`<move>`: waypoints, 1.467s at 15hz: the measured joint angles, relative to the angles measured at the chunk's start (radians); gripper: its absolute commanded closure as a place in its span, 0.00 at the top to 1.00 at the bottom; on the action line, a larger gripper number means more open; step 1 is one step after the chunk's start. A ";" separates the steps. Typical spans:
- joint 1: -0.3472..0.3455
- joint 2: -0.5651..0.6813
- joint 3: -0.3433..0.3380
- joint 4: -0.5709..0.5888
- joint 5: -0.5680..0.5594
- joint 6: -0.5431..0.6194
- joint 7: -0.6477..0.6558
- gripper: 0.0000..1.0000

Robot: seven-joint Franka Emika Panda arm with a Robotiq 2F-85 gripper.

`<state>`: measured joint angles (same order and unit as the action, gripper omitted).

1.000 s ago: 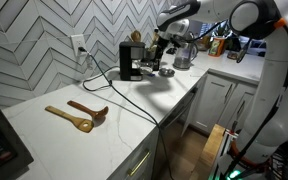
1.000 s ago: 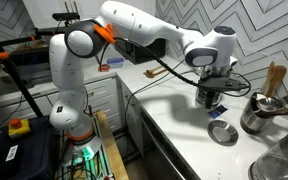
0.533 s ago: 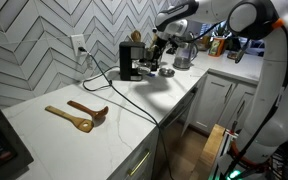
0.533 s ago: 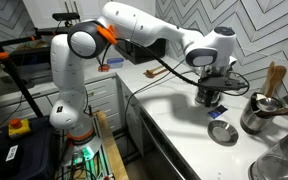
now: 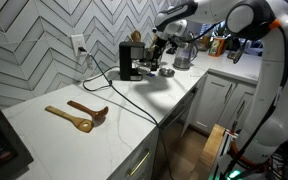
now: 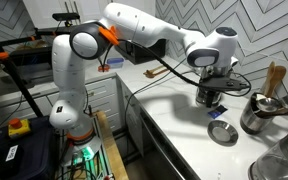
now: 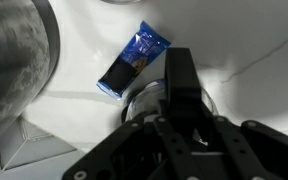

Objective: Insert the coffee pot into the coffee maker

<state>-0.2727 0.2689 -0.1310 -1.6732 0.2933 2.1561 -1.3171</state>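
No brand or label can be read anywhere here: one printed thing is the blue packet (image 7: 134,57) lying flat on the white counter (image 7: 254,40), and its pale markings are too blurred to read in the wrist view. Right beside it, and partly under the arm's tooling, there's the coffee pot (image 7: 144,100). It is a small round clear-glass vessel seen from above, with the counter showing through its wall and a darker ring at the rim. The gripper (image 7: 179,60) comes in from the bottom of that view, its dark fingers held a little apart and pinching the pot's black handle. In an exterior view the gripper (image 5: 156,52) hangs low just at the front of the black, boxy coffee maker (image 5: 130,60). A black power cord (image 5: 109,80) trails across the counter from the wall. Whether the pot sits inside the recess cannot be told at this size. In an exterior view the gripper (image 6: 210,97) stands near a round grey disc (image 6: 222,132). Two wooden spoons (image 5: 76,114) lie well apart from the machine.
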 measured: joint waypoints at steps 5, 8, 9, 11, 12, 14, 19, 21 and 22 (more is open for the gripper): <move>-0.014 0.030 -0.001 0.040 0.001 0.000 0.037 0.07; -0.016 0.050 0.000 0.068 0.001 0.000 0.042 0.07; -0.016 0.057 0.002 0.077 0.001 -0.002 0.042 0.07; -0.016 0.068 0.005 0.098 0.000 -0.017 0.042 0.07; -0.016 0.074 0.005 0.109 -0.003 -0.031 0.042 0.07; -0.016 0.085 0.005 0.133 -0.009 -0.062 0.042 0.07; -0.015 0.107 0.015 0.190 -0.028 -0.146 0.041 0.07; -0.014 0.116 0.022 0.206 -0.035 -0.155 0.041 0.07; -0.014 0.121 0.026 0.213 -0.037 -0.155 0.041 0.07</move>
<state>-0.2870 0.3894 -0.1054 -1.4604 0.2558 2.0009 -1.2764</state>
